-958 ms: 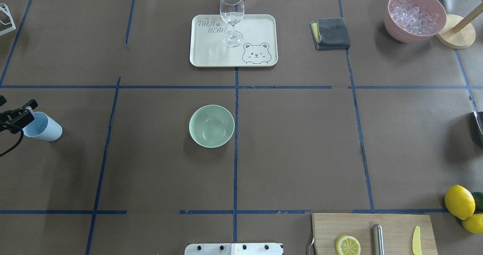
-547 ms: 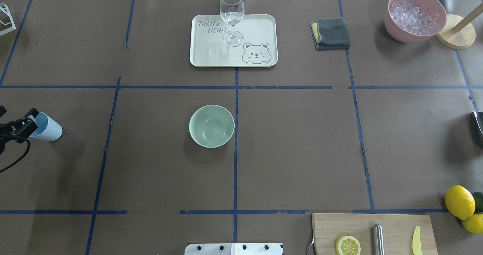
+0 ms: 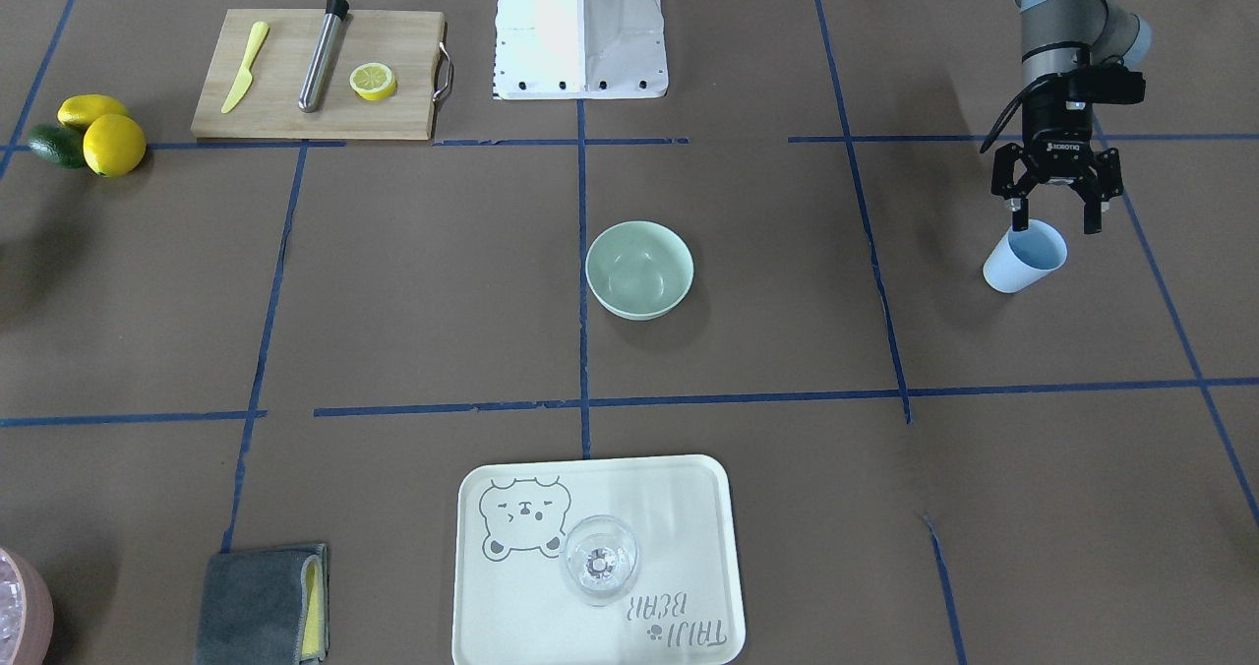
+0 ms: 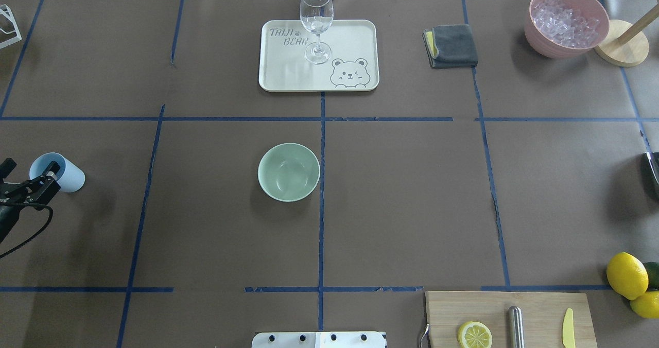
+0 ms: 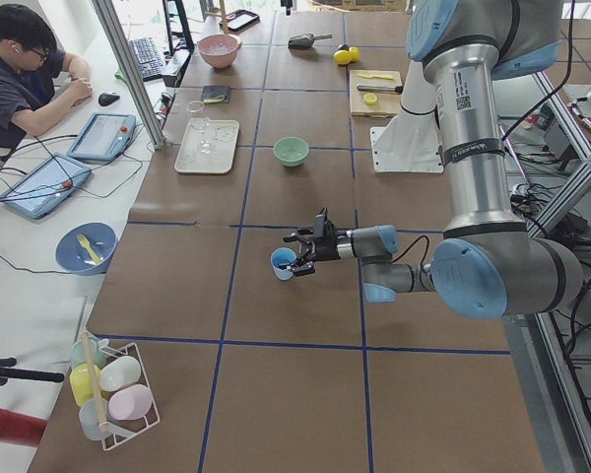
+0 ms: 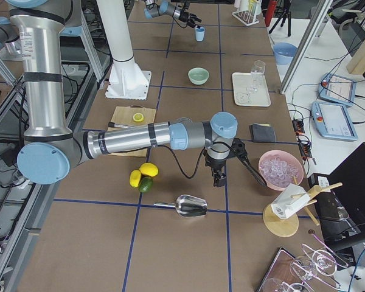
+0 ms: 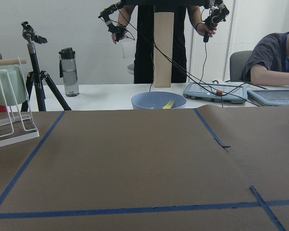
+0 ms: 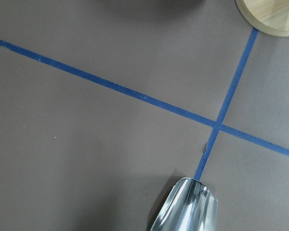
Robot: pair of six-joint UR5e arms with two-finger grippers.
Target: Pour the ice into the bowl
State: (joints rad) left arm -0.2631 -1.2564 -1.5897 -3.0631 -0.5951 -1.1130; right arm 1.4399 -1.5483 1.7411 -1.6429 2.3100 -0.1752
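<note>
Left claw (image 3: pixel 1053 220) spread wide over the light blue cup (image 3: pixel 1023 258), pinching nothing; right claw (image 6: pixel 217 178), cannot tell. Overhead: mint bowl (image 4: pixel 288 172) at my 3 o'clock, well apart; ice (image 4: pixel 564 21) in pink bowl (image 4: pixel 539 43), between 2 and 3 o'clock.

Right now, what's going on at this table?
The left gripper is open, its fingers either side of the rim of the light blue cup, not yet clamped. The mint-green bowl sits empty mid-table. The ice is heaped in the pink bowl; the cup holds none. The right gripper hangs near a metal scoop; its state is unclear.
</note>
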